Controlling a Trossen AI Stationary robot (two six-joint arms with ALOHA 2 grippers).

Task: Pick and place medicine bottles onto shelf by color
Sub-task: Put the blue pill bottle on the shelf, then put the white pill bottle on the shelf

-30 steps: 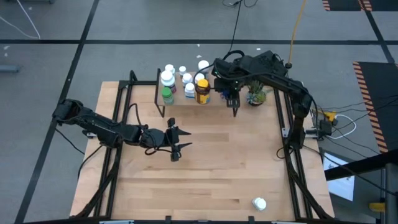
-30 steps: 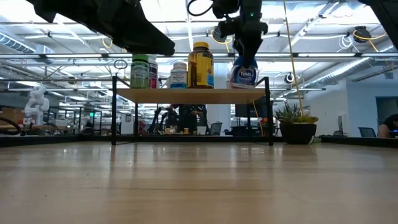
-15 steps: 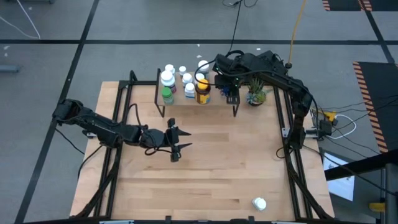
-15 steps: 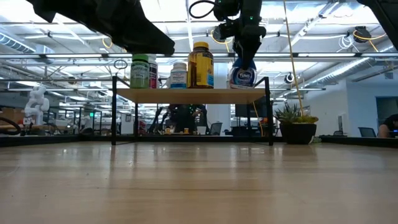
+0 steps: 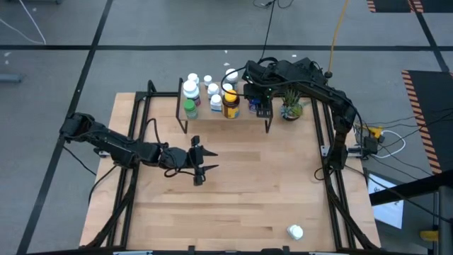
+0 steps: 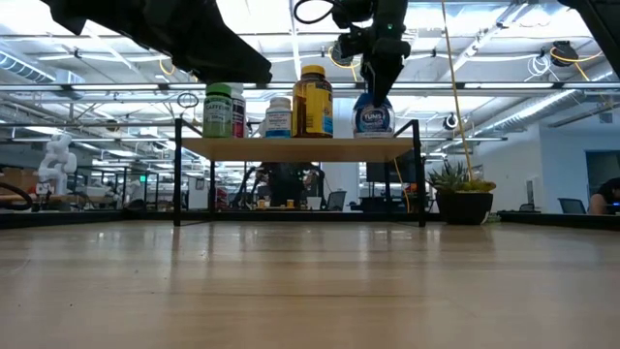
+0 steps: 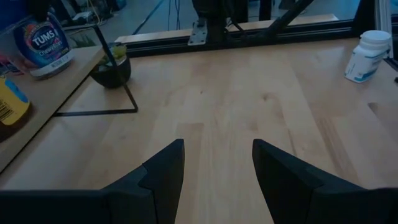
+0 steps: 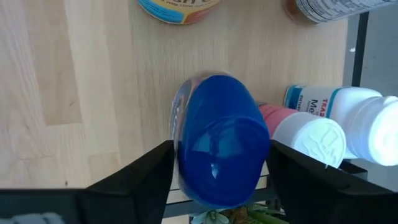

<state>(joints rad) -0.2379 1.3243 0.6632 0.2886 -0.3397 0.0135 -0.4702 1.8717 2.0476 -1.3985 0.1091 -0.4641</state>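
The shelf (image 5: 212,120) (image 6: 295,147) stands at the table's far middle. On it stand a green bottle (image 6: 218,111), white bottles (image 6: 278,116) and an amber bottle with a yellow cap (image 6: 312,102). My right gripper (image 5: 262,106) (image 6: 376,89) is over the shelf's right end, letting go of a blue-capped bottle (image 6: 373,117) with a blue label. The bottle's base is on the shelf top. My left gripper (image 5: 204,166) (image 7: 217,155) is open and empty over the table's middle left. My right gripper is letting go of the bottle's blue cap (image 8: 221,149) between its two fingers, one finger (image 8: 146,177) on each side. The fingers come from above, pointing down. The bottle stands upright below them, with its base level with the shelf board.
A potted plant (image 5: 290,108) (image 6: 463,199) stands just right of the shelf. A white bottle (image 5: 295,231) (image 7: 367,56) lies near the table's near right corner. White-capped bottles (image 8: 311,137) stand close beside the blue-capped one. Bare wood lies between the shelf and the near edge.
My right gripper has carried the blue-capped bottle from the shelf's near edge toward the far edge, farther in over the board. The bottle is now less tilted than before. My left arm has kept still.
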